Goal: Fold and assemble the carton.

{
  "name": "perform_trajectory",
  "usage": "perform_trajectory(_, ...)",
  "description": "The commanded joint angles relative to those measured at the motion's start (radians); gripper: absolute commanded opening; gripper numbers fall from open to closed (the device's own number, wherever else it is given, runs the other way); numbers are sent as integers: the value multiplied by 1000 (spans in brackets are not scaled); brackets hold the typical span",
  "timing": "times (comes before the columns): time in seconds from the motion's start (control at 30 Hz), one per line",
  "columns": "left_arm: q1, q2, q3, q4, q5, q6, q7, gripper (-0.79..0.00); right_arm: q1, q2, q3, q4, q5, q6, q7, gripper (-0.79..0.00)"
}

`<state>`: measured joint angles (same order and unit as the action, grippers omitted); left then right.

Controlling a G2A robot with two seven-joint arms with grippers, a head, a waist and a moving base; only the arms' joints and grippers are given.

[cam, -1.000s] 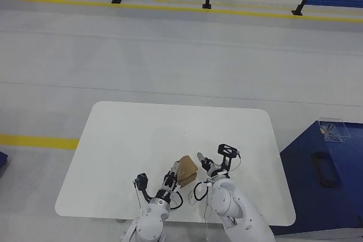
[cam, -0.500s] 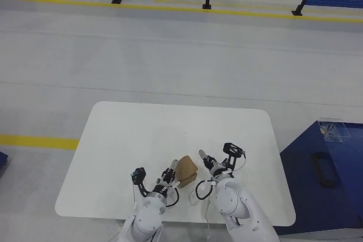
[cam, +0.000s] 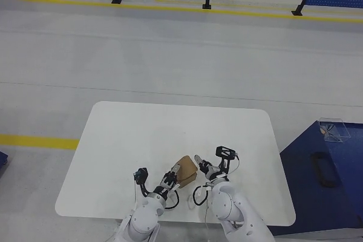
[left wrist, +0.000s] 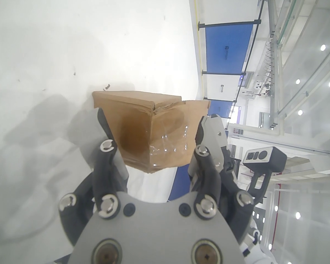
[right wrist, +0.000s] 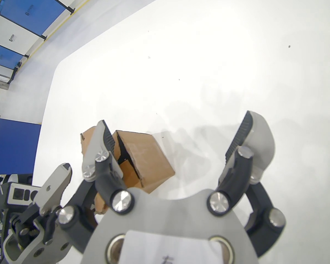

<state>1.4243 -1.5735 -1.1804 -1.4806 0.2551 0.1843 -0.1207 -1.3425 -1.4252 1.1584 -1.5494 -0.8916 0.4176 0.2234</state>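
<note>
**Cardboard carton near the table's front edge**

The brown carton sits on the white table, close to the robot's edge and between the two arms. It looks light and easily shoved. Its panels appear stiff, but the creases will probably give, and one corner is already crumpled and split. A glossy strip of clear tape covers one face and is likely slippery under a finger pad. The right wrist view shows a seam gaping along the top, so the flaps there would likely flex if pinched. The safest hold seems to be across two opposite flat faces, away from the corner and the loose flaps.

The left gripper lies low over the table with its fingers still partly open on opposite sides of the carton, closing in on it. The right gripper hangs just beside the carton on its other side, angled down at the table. Its fingers are spread wide with nothing between them, and one finger is close to the gaping seam.
</note>
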Motion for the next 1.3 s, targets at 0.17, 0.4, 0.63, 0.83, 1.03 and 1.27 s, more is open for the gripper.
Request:
perform_trajectory(0.17, -4, 3, 5, 12, -10, -1, -4, -292, 42, -5, -14, 56, 26, -35, 77, 0)
perform_trajectory(0.4, -10, 6, 7, 20, -15, 7, -9, -385, 58, -8, -17, 77, 41, -58, 90, 0)
perform_trajectory(0.63, -8, 9, 10, 17, -23, -13, -4, -277, 46, -12, 7, 68, 52, -13, 3, 0)
perform_trajectory(0.83, -10, 11, 17, 25, -26, -23, -6, -292, 66, -11, -13, 97, 8, -39, 68, 0)
perform_trajectory(1.03, -12, 13, 25, 31, -23, -21, -7, -317, 72, -7, 8, 102, 47, -95, 130, 0)
perform_trajectory(1.27, -24, 14, 33, 40, -19, 4, -2, -329, 66, -5, 14, 97, 24, -90, 131, 0)
